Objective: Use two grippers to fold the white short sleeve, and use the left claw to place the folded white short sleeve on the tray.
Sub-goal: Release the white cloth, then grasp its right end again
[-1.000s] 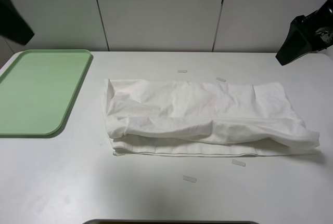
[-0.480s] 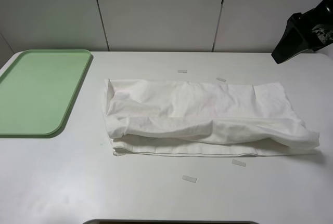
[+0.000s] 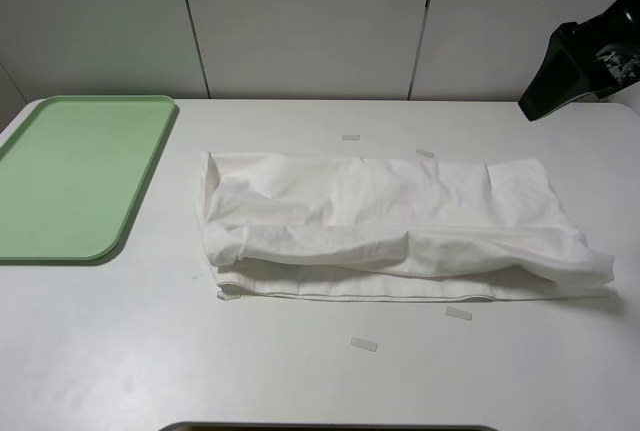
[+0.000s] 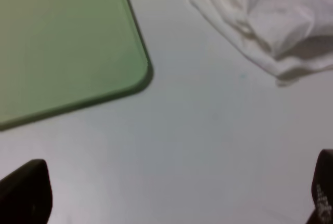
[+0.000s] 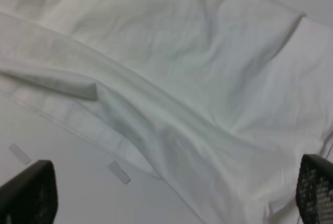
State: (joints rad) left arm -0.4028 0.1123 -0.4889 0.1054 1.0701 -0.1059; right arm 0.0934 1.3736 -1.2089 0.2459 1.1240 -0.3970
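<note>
The white short sleeve (image 3: pixel 400 226) lies on the table, folded into a long band running left to right. The pale green tray (image 3: pixel 70 176) sits empty at the far left. My left arm is out of the high view. The left wrist view shows the left claw (image 4: pixel 171 203) open above bare table, between the tray's corner (image 4: pixel 78 52) and the shirt's end (image 4: pixel 270 21). My right arm (image 3: pixel 578 63) hangs at the upper right, above and behind the shirt's right end. The right gripper (image 5: pixel 171 198) is open and empty over the shirt (image 5: pixel 171 78).
Small pale tape strips lie on the white table (image 3: pixel 120 351): two behind the shirt (image 3: pixel 350 137) (image 3: pixel 425 153) and two in front (image 3: pixel 459 313) (image 3: pixel 364 344). A grey panelled wall (image 3: pixel 300 21) backs the table. A dark edge (image 3: pixel 330 428) runs along the table's front.
My left arm has left the high view at the upper left. My right arm has hardly moved. The shirt and tray have not moved.
</note>
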